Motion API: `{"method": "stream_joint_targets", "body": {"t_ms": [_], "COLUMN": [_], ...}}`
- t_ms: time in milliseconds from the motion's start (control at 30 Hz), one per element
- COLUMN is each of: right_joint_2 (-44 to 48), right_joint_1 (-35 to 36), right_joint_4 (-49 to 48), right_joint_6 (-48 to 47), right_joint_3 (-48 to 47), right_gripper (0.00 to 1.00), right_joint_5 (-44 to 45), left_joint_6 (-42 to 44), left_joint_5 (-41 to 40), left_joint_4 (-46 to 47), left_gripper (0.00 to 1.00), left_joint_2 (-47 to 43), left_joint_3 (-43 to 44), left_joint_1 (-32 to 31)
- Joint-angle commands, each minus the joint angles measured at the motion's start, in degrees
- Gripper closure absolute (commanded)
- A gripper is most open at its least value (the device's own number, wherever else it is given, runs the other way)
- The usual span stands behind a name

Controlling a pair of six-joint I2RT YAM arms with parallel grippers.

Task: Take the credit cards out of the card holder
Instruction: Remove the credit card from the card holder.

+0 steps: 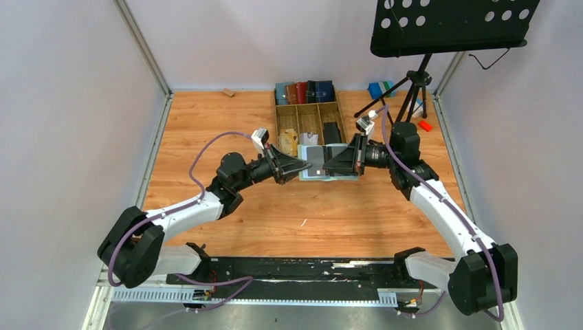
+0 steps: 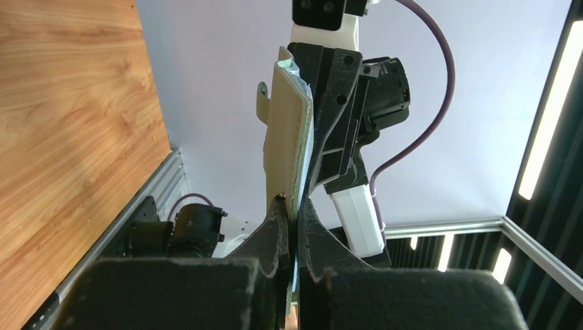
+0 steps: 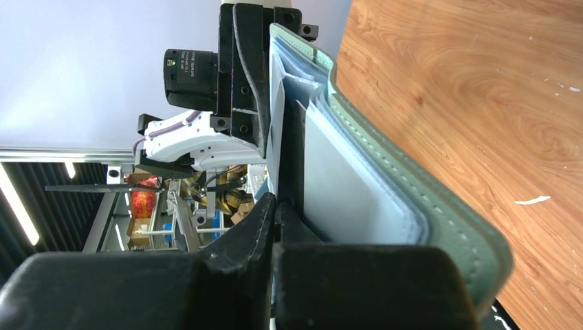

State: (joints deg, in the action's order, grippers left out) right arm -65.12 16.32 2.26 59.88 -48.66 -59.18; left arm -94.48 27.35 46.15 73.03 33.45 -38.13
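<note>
The sage-green card holder (image 1: 328, 173) is held open above the table between both grippers. My left gripper (image 1: 303, 166) is shut on its left edge; in the left wrist view the fingertips (image 2: 282, 218) pinch the flap (image 2: 285, 137), seen edge-on, with the snap tab at its top. My right gripper (image 1: 341, 161) is shut on a thin dark credit card (image 3: 294, 155) that stands in the pale inner pockets (image 3: 344, 185). In the right wrist view the jaws (image 3: 276, 205) close on the card's near end, and the green cover (image 3: 440, 220) curves round on the right.
A wooden divided tray (image 1: 278, 120) stands behind the grippers with a row of blue, brown and black wallets (image 1: 305, 91), a tan paper wad (image 1: 289, 141) and a dark item (image 1: 333, 130). A music stand tripod (image 1: 414, 89) stands at the back right.
</note>
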Motion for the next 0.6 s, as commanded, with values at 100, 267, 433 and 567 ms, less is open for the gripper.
{"method": "stream_joint_targets", "body": {"t_ms": [100,267,433,567], "right_joint_2": [3.4,4.0,3.6,2.8], "right_joint_1": [-3.6,-4.2,-4.4,-4.4], "right_joint_4": [-2.5,0.8,5.8,11.8], "right_joint_6": [1.6,-0.3,-3.8,-8.4], "right_joint_3": [2.9,2.7,0.2,-2.9], "right_gripper": [1.00,1.00,1.00,1.00], "right_joint_5": [-0.5,0.0,1.3,3.6], "left_joint_6": [-0.4,-0.1,2.4,13.2], "left_joint_5": [-1.9,-2.0,-2.1,-4.2], "left_joint_4": [3.8,2.3,-3.8,-29.4], "left_gripper": [1.00,1.00,1.00,1.00], "left_joint_2": [-4.2,-6.1,-8.9,-13.6], "left_joint_3": [-1.4,-1.9,-2.2,1.7], "left_joint_1": [0.4,1.6,2.7,3.5]}}
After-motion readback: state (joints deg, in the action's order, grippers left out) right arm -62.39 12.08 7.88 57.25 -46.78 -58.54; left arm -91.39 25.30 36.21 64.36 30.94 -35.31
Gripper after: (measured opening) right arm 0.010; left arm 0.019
